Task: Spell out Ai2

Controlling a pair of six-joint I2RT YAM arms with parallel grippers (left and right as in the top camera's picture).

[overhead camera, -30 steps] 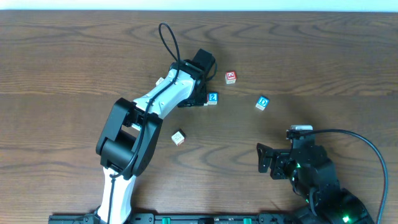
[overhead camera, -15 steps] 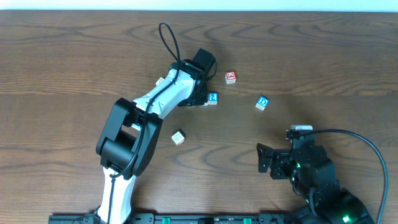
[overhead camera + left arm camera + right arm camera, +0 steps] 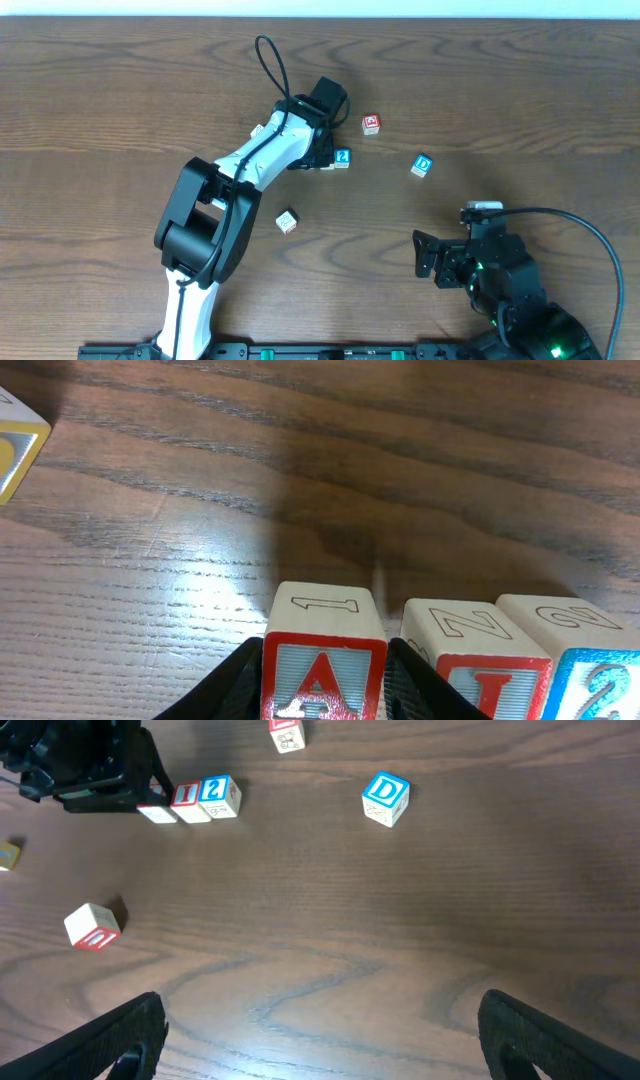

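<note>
The left pincer [image 3: 325,695] grips the red "A" cube [image 3: 322,660]. Just beside it sit the red "I" cube [image 3: 490,685] and blue "2" cube [image 3: 602,688]. The right pincer [image 3: 320,1020] is wide open, empty.

Cut off by the left wrist view's bottom edge: A cube [image 3: 322,678], I cube [image 3: 478,682], 2 cube [image 3: 603,685], the last clipped at right too. Yellow-faced block [image 3: 15,445] cropped at left. From overhead, character on red cube [image 3: 371,124] too small to read.
</note>
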